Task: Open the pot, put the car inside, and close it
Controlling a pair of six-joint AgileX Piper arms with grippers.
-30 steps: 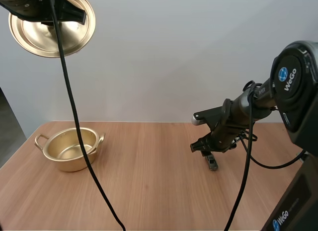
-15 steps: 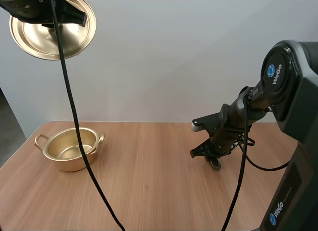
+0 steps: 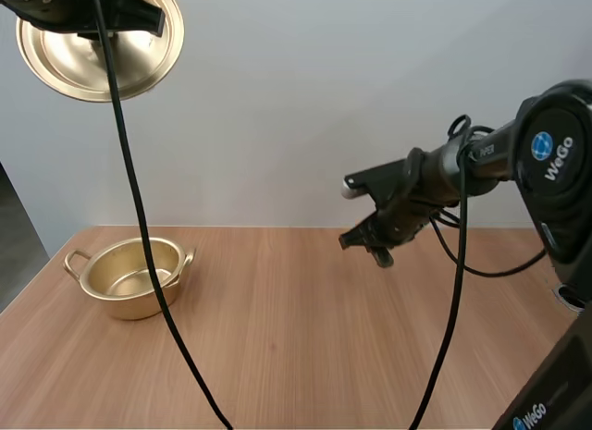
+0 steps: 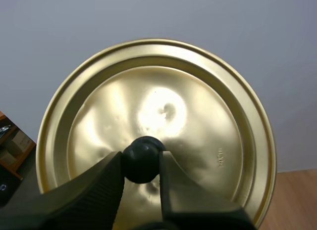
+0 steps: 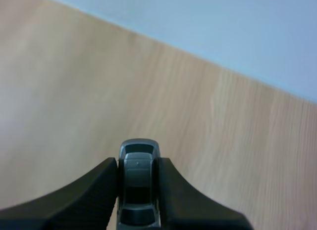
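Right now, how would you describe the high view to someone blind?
The right gripper holds a small car above a wooden table. The left gripper holds a gold lid high up, and the open pot sits on the table's left side.

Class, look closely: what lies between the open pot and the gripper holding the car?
Nothing: the high view shows bare table between pot and right gripper.

Pot (image 3: 130, 276) left; lid (image 3: 69, 67) above it; car (image 5: 138, 183) right
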